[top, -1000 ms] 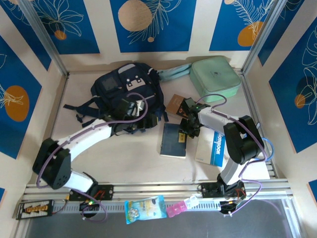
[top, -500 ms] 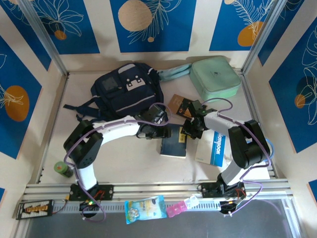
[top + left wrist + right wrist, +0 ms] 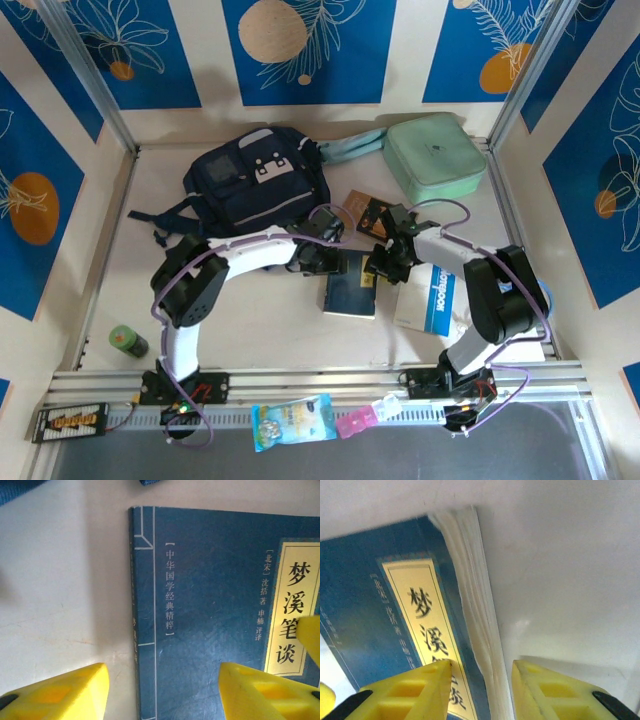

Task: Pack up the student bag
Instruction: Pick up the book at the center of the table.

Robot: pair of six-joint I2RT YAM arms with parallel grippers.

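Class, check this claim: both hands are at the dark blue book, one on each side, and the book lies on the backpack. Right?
No. The top view shows the book lying on the table, in front of the backpack, not on it. The left hand and right hand are at its two sides.

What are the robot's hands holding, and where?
Nothing yet. The left gripper, open, straddles the blue book at its spine edge; the right gripper, open, straddles its page edge.

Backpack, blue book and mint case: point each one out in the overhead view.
backpack (image 3: pixel 242 188), top view, front pocket panel
blue book (image 3: pixel 348 296), top view, bare lower cover
mint case (image 3: pixel 435 158), top view, middle of lid
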